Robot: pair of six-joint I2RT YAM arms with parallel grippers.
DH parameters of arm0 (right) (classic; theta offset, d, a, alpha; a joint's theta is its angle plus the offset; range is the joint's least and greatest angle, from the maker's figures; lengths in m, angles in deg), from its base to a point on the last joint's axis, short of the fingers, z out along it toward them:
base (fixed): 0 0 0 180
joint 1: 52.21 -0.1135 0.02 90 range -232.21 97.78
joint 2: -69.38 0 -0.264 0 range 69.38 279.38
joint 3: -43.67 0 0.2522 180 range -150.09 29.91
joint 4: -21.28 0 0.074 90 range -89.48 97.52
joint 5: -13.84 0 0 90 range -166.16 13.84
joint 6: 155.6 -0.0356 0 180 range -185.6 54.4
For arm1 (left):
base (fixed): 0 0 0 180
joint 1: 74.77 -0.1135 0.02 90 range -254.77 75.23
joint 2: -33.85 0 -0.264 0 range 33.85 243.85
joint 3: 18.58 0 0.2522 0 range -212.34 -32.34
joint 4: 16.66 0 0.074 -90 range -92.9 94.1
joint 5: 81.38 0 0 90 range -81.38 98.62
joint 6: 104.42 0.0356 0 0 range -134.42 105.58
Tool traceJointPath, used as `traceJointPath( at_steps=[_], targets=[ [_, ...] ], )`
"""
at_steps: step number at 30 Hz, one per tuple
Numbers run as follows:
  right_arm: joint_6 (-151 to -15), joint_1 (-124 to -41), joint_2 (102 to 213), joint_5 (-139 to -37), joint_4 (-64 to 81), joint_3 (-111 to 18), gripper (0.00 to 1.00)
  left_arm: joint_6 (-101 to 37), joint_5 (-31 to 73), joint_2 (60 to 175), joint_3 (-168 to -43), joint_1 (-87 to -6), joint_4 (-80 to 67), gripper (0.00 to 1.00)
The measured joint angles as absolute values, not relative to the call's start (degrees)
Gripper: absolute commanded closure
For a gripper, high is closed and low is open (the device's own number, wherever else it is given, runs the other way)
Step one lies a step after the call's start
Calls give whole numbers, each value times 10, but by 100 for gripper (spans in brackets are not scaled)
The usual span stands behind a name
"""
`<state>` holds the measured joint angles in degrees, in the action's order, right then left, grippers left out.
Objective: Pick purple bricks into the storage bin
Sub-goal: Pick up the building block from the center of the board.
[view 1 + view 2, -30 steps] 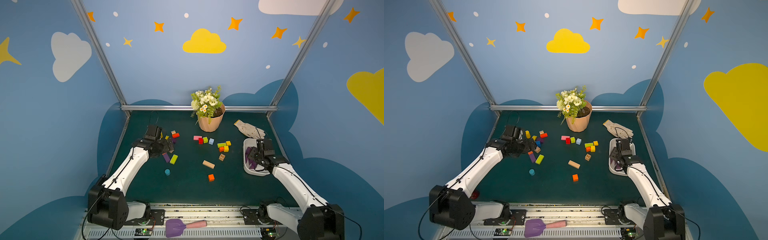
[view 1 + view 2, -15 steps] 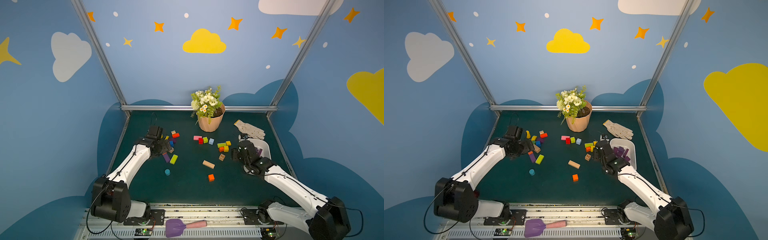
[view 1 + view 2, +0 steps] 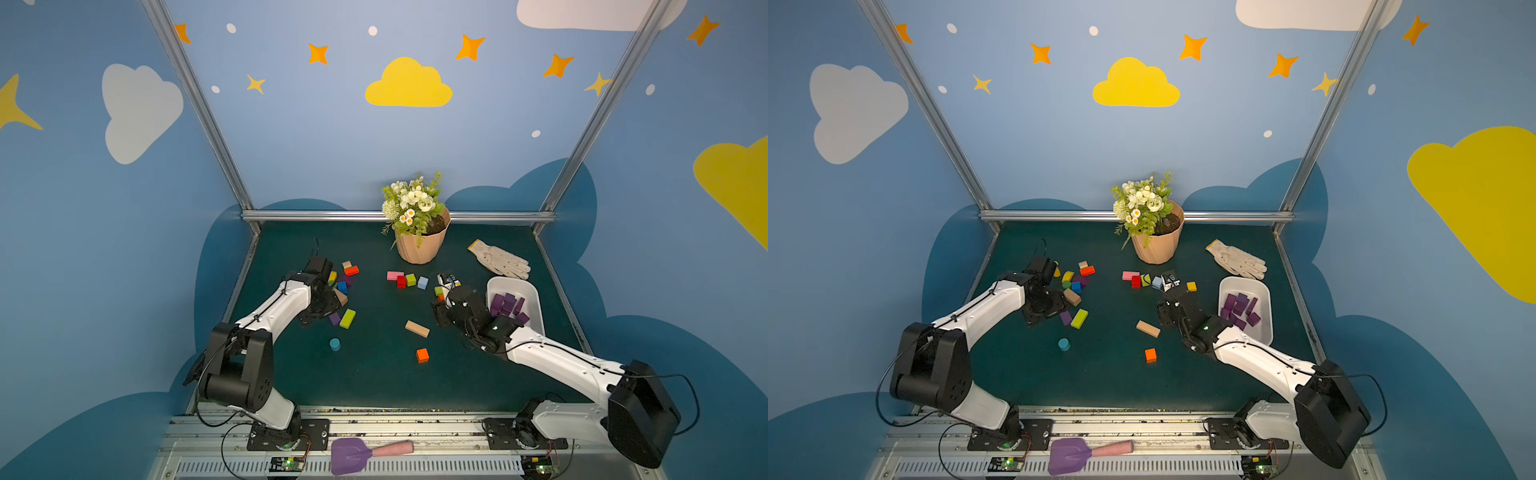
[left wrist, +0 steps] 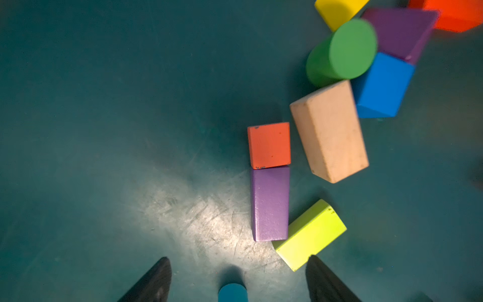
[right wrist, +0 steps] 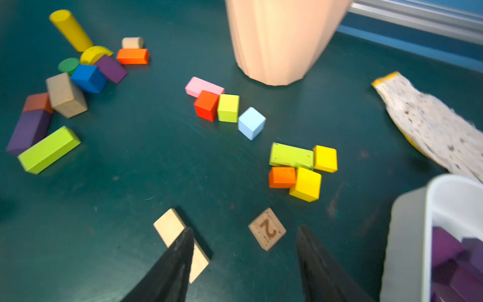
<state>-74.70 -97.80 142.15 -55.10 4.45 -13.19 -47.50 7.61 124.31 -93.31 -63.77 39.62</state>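
A purple brick (image 4: 270, 204), an oblong, lies on the green mat between an orange cube and a lime oblong; it also shows in both top views (image 3: 334, 318) (image 3: 1065, 317). My left gripper (image 4: 238, 258) hangs open just short of it, holding nothing. A purple wedge (image 4: 400, 34) sits farther off in the block cluster. The white storage bin (image 3: 511, 282) (image 5: 407, 235) holds several purple bricks (image 3: 507, 305) (image 3: 1239, 307). My right gripper (image 5: 245, 229) is open and empty over the mat, left of the bin, by a wooden number tile (image 5: 267, 228).
A peach flowerpot (image 3: 419, 249) and a glove (image 3: 500, 259) stand at the back. Loose blocks lie around: a tan oblong (image 3: 417, 328), an orange cube (image 3: 422, 355), a teal cylinder (image 3: 334, 344), a lime oblong (image 3: 347, 318). A purple spade (image 3: 349, 455) rests on the front rail.
My right gripper has left the bin and swung left over the middle of the mat. My left gripper has drawn slightly toward the front, and its jaws have narrowed somewhat.
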Motion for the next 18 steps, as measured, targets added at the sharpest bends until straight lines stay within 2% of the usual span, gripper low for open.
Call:
traceJointPath(
  at_steps=[4,7,18],
  targets=[
    [-706,-995,1431,-567,62,-132,36,-479,84,1272,-944,-638,400,27],
    [-678,-1004,1435,-587,69,-132,36,-486,91,1295,-953,-638,400,34],
    [-612,-1012,1442,-673,95,-132,35,-514,107,1369,-1001,-635,402,35]
  ],
)
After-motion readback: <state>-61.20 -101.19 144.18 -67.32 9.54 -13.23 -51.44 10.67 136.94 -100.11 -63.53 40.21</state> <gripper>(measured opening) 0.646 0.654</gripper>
